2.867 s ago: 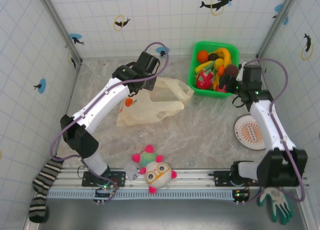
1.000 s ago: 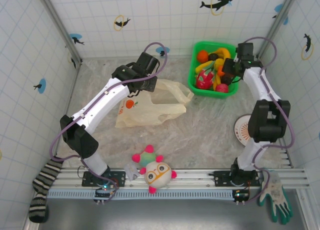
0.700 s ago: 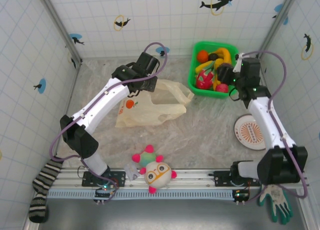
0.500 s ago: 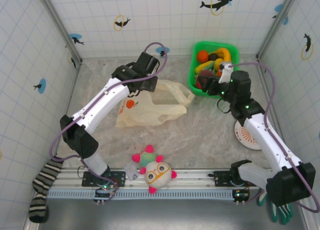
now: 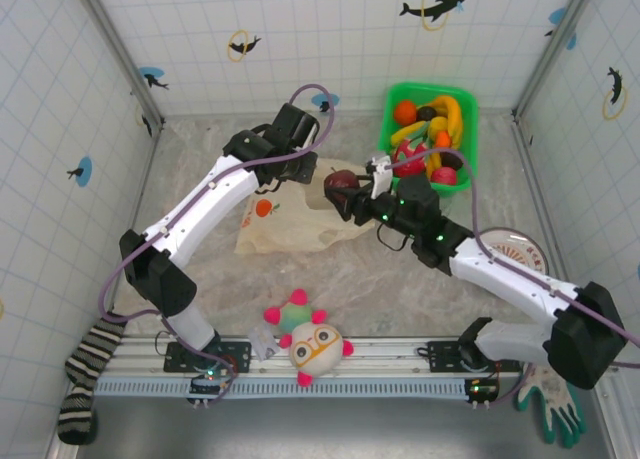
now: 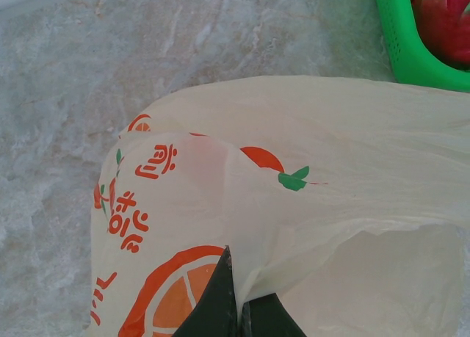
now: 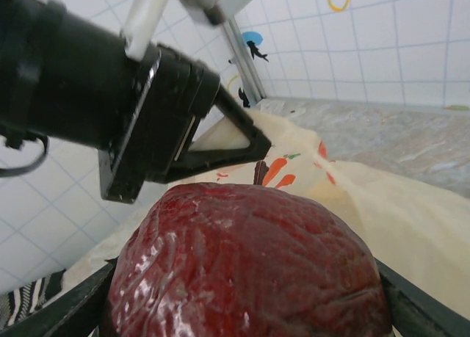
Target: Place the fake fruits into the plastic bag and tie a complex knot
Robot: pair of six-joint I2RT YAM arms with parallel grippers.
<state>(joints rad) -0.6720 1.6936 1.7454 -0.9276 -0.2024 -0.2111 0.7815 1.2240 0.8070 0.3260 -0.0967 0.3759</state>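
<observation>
As viewed from above, found the right gripper just above centre of frame, jaws spread fairly wide and clamped on either side of a dark red fruit. Placed that fruit over the upper right part of the plastic bag, next to the lifted rim; could not tell whether touching the film. In the right wrist view, confirmed the same fruit across the lower middle of frame, glossy and wrinkled, with a black finger pressed to it at each lower corner. Beyond it, toward upper left, recorded the left gripper, with pale-yellow bag film below and to its right. In the left wrist view, observed the left gripper at bottom centre, fully closed, pinching the bag's top layer and holding it raised, with the mouth gaping toward lower right. Located the other fake fruits in the green basket at upper right of the top view, near the bag's right end but apart from it.
</observation>
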